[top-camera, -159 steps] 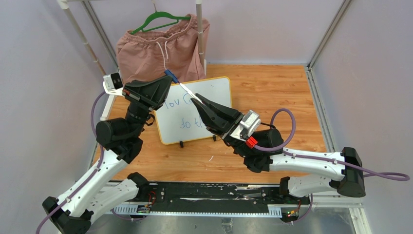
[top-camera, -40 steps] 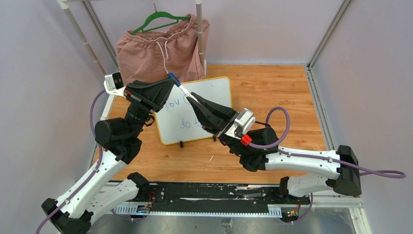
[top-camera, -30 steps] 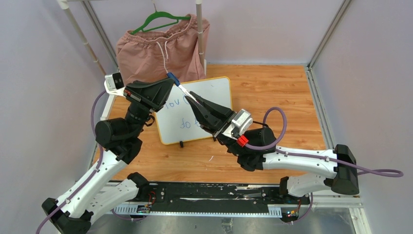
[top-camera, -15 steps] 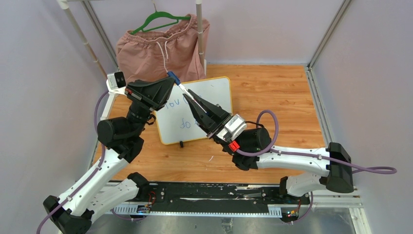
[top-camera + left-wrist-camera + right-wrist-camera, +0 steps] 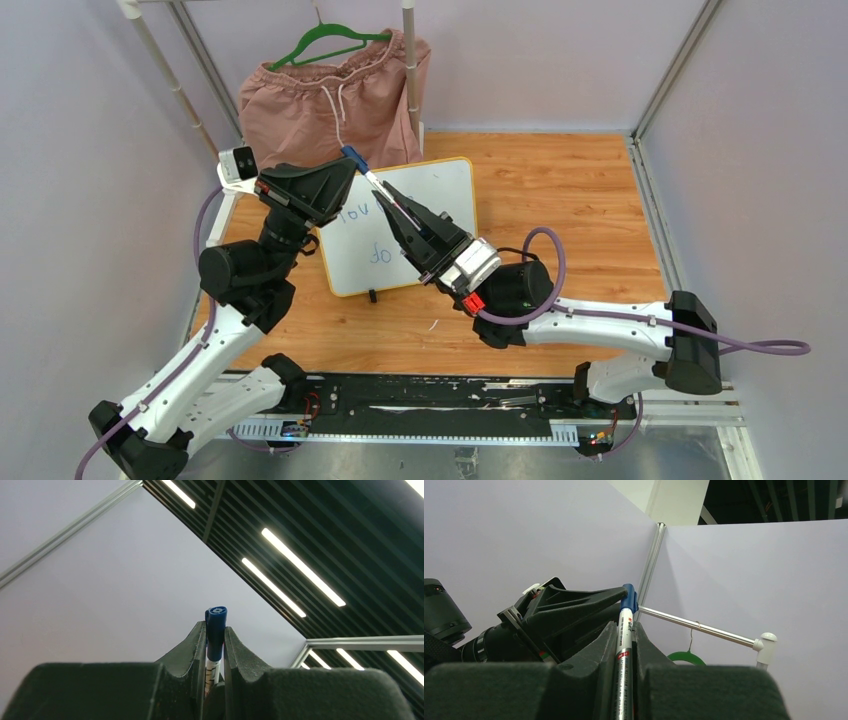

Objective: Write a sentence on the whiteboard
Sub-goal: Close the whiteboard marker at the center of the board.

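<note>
The left arm (image 5: 190,375) and right arm (image 5: 610,325) wear white shells between black joints, ending in black wedge-shaped jaws. Purple cables (image 5: 561,268) trail along both; a red connector (image 5: 472,301) marks the right wrist.

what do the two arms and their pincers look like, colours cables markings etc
The left arm and right arm have white link shells with black joints and bases. The left pincer and right pincer are black wedges tapering to narrow tips. A purple cable runs along each arm. The right wrist has a small red connector beside a silver camera block.
</note>
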